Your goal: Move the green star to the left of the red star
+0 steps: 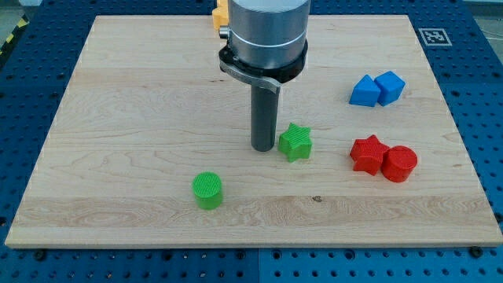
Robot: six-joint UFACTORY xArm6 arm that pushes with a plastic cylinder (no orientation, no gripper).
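Just beside the green star (pixel 295 142) on its view-left side sits my tip (pixel 262 148), a bare rod with no fingers to open or close, while the red star (pixel 368 153) lies off to the view's right, so pushing rightward looks correct.

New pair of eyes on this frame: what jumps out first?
The big grey arm coming down from the view's top centre, my tip just left of the green star. Next, the bright pairs at the view's right: red star against a red cylinder, two blue blocks above them.
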